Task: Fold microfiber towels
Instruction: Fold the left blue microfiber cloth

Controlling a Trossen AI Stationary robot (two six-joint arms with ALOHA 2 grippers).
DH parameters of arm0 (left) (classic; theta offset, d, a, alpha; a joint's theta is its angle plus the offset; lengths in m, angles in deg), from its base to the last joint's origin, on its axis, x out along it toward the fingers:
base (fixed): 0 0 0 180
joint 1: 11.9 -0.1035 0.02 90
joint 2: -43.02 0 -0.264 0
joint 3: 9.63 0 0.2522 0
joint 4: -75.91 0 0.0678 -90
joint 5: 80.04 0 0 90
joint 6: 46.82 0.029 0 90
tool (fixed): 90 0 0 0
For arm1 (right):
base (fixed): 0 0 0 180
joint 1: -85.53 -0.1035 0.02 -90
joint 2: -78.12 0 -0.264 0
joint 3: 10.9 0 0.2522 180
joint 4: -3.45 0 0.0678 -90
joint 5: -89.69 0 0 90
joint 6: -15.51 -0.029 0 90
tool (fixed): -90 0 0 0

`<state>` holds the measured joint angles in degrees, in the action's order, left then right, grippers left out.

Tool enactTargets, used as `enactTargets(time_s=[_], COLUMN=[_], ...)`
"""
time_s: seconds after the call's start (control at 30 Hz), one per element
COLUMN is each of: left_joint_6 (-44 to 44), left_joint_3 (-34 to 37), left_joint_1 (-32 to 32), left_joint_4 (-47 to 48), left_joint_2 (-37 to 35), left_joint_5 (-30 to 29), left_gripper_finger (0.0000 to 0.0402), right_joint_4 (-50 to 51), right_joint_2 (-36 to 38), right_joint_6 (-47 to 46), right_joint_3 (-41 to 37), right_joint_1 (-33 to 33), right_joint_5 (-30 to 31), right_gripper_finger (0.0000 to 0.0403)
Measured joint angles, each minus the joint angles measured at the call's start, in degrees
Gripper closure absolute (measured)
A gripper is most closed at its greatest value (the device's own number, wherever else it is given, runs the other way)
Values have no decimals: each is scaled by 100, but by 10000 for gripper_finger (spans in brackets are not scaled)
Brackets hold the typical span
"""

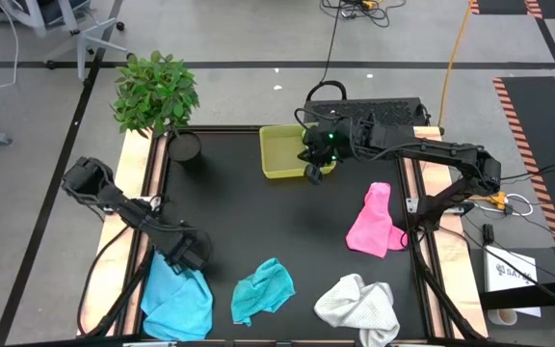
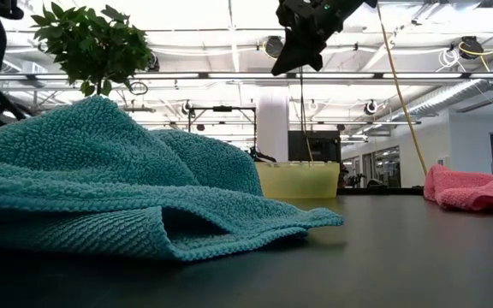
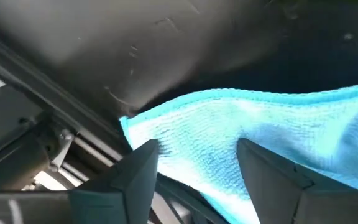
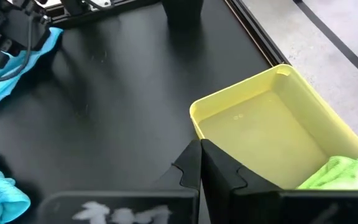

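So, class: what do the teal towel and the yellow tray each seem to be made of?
Teal towel: soft looped microfiber-like cloth, matte; its nubby weave and limp folds show. Yellow tray: apparently rigid plastic, smooth and slightly translucent, with straight thin walls and a faint sheen.

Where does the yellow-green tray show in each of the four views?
High view: tray at the table's far edge, centre, under the right claw.
Low view: tray in the middle distance, centre.
Left wrist view: not in it.
Right wrist view: tray just beyond the claw, a lime towel inside.
Shared landmark: the right claw above the tray.
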<state>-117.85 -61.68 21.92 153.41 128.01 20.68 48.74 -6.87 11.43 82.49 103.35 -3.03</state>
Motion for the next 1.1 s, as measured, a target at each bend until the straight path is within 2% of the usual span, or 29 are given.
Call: enactTargets(time_s=[0.17, 0.3, 0.4, 0.5, 0.57, 0.6, 0.83, 0.97, 1.1], left_joint_6=[-114, -197, -316, -369, -345, -343, -104, 198, 589], left_joint_3=[275, 300, 298, 280, 229, 194, -409, -871, -1288], left_joint_1=[-4, -4, -23, -110, -227, -290, -1086, -1485, -1708], left_joint_4=[-552, -585, -648, -720, -720, -703, -864, -1279, -1612], left_joint_2=[-42, -35, -33, -40, -105, -154, -727, -974, -1005], left_joint_5=[42, 3, -67, -100, -371, -551, -1910, -2489, -2965], left_gripper_finger=[179, 200, 246, 319, 374, 386, 396, 397, 397], right_joint_4=[0, 11, 24, 24, 44, 81, 507, 802, 542], right_joint_2=[0, 0, 0, 0, 0, 0, 2, 3, 9], right_joint_6=[-131, -233, -234, -281, -397, -450, -747, -780, -1089], right_joint_3=[-2, -2, -2, -2, -2, -2, -2, -19, -528], right_joint_1=[0, -30, -96, -179, -234, -273, -685, -1040, -1492], right_joint_5=[0, -4, -4, -14, -51, -103, -787, -800, -809], right_gripper_finger=[403, 403, 403, 403, 403, 403, 403, 403, 403])
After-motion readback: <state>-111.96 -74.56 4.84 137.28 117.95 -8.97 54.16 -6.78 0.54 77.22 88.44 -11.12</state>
